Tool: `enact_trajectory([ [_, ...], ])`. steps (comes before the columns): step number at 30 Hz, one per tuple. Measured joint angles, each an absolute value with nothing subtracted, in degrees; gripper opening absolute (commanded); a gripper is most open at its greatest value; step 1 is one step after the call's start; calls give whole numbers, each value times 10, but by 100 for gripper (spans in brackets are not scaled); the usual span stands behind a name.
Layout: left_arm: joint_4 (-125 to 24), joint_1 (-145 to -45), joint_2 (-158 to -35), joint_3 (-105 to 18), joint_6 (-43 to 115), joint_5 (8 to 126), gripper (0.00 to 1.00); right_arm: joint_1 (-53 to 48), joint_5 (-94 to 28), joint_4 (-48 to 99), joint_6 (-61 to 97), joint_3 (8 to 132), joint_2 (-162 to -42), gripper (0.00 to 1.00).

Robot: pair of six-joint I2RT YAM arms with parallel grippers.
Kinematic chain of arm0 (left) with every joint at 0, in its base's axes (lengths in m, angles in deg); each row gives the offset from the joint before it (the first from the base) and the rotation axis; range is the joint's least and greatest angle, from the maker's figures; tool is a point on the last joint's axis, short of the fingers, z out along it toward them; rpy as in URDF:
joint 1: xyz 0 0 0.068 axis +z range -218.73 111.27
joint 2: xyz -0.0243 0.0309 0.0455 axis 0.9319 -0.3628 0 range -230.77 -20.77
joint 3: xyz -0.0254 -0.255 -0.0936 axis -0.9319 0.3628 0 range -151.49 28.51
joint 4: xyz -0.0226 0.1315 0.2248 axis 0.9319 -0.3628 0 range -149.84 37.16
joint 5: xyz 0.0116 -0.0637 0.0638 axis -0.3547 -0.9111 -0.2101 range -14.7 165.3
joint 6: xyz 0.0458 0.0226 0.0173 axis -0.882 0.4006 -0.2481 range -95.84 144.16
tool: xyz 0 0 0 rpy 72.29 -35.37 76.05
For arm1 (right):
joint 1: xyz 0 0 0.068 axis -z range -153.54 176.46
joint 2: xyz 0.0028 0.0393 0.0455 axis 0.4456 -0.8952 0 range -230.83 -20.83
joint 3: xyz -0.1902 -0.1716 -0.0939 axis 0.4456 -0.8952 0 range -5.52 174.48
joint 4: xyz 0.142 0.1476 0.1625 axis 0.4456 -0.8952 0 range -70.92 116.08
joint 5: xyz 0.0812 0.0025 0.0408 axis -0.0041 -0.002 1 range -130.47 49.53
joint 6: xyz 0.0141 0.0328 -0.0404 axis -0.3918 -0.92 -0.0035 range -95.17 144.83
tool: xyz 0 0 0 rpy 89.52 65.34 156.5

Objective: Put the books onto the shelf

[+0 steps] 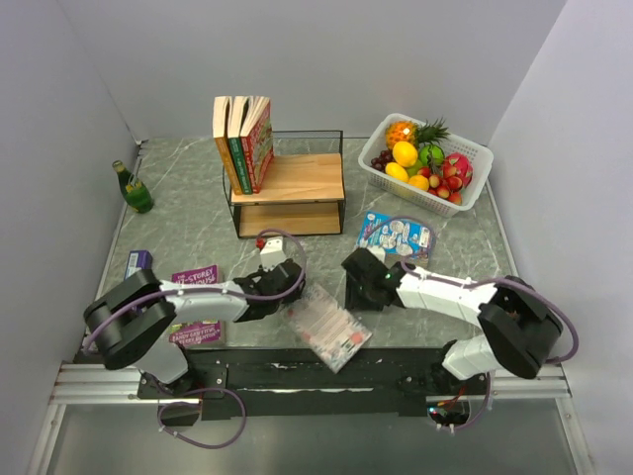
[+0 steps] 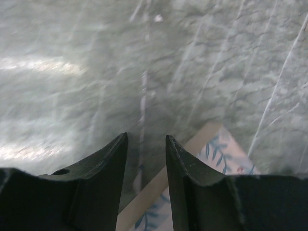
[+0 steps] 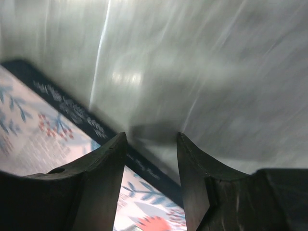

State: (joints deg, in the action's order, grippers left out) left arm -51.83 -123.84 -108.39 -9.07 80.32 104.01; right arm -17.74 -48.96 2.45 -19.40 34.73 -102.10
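Note:
A pale pink patterned book (image 1: pixel 327 328) lies flat at the table's front edge, between my two grippers, with one corner over the edge. My left gripper (image 1: pixel 294 289) hovers at its left corner, jaws apart; in the left wrist view (image 2: pixel 146 137) the book's page edge (image 2: pixel 221 154) runs under the fingers. My right gripper (image 1: pixel 352 290) is at the book's right corner, also open (image 3: pixel 150 134), with the dark spine (image 3: pixel 72 113) passing below it. Three books (image 1: pixel 243 142) stand upright on the left end of the shelf (image 1: pixel 297 183). One purple book lies under the left arm.
A white basket of fruit (image 1: pixel 477 184) stands at the back right. A pale blue book lies in front of it. A green bottle (image 1: pixel 132 188) stands by the left wall, and a small purple box (image 1: pixel 138 262) lies nearer.

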Motion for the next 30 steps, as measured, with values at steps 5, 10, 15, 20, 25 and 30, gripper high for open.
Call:
enact_trajectory([
  [5, -545, -1238, -1031, -64, 806, 1048, 43, -252, -457, 14, -227, 326, -993, 56],
  [10, -607, -1238, -960, -66, 806, 1078, 46, -286, -457, -14, -261, 326, -960, 83],
  [15, -630, -1243, -743, -44, 803, 1053, 52, -266, -453, -19, -263, 326, -868, 97],
  [20, -628, -1247, -556, 34, 852, 971, 52, -211, -355, 45, -232, 326, -851, 98],
  [25, -698, -1250, -580, 72, 905, 879, 53, -211, -267, 89, -215, 309, -881, 98],
  [30, -717, -1252, -644, 72, 916, 811, 54, -226, -235, 97, -214, 261, -881, 98],
])
